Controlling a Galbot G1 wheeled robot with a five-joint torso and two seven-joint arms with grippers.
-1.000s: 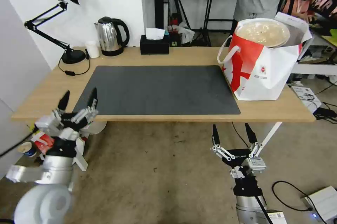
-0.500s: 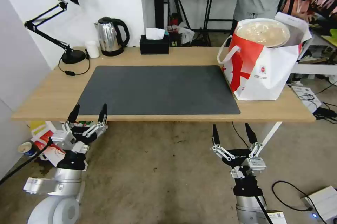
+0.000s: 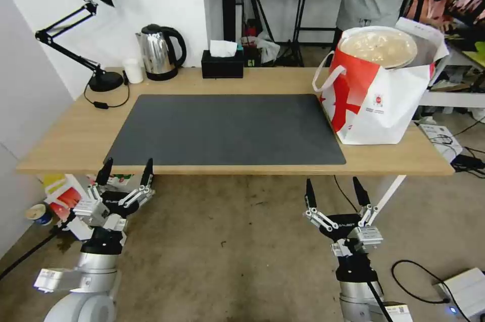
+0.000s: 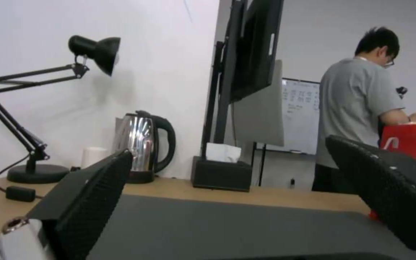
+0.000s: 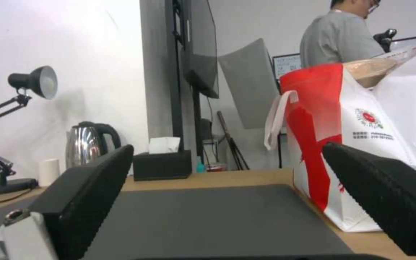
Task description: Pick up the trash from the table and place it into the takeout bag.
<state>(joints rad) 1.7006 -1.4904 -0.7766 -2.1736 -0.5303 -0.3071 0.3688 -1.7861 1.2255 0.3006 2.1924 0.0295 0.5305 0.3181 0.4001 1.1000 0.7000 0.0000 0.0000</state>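
Trash from the meal sits packed in the large red-and-white takeout bag (image 3: 376, 100) with white strap handles and a small round logo, which stands upright at the right end of the long light-wood bench (image 3: 65, 132). A tan lidded round bowl (image 3: 379, 47) lies tilted across the bag's open mouth, resting against silver foil lining; what lies beneath it cannot be told. A large dark grey rectangular mat (image 3: 230, 130) covers the middle of the bench, its matte surface bare.

Along the back edge stand a black articulated desk lamp (image 3: 93, 34), a small plain white cup (image 3: 133, 70), a polished steel kettle with a black handle (image 3: 157, 52) and a black tissue box (image 3: 222, 63) with a white tissue poking out.

Both arms are held in front of the near edge of the bench, over the brown floor. The left gripper (image 3: 125, 173) points forward and slightly up, above bench height at the front left, its black textured fingers (image 4: 90, 202) spread wide and holding nothing. The right gripper (image 3: 333, 192) sits at the front right, fingers (image 5: 384, 195) equally wide and empty.

The right wrist view looks level across the mat and picks out the bag's round logo and printed lines, plus one looped handle. The left wrist view catches just a red corner of the bag past its far finger.
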